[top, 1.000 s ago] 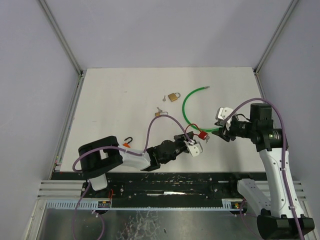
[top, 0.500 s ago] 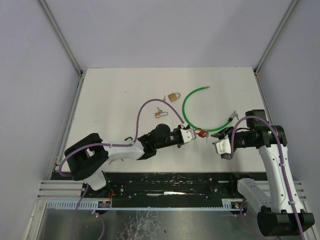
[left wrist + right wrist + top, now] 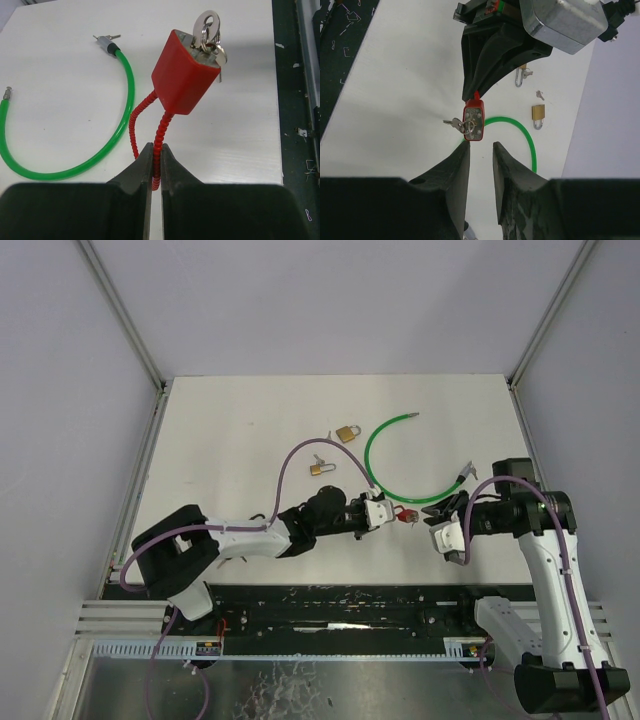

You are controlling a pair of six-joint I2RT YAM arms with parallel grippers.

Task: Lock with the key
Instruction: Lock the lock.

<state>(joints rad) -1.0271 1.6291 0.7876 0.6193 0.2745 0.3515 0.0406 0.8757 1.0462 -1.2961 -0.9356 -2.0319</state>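
The left arm (image 3: 245, 537) and right arm (image 3: 555, 585) have white links, black joints and black bases. A purple cable (image 3: 282, 470) runs along each. The left gripper (image 3: 155, 147) and right gripper (image 3: 480, 145) have white housings and black, wedge-shaped fingers (image 3: 132, 175).

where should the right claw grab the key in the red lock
Pinch the flat key head sticking out of the end face of the red lock, coming straight on, opposite the left claw holding its shackle; that face points at the right claw.
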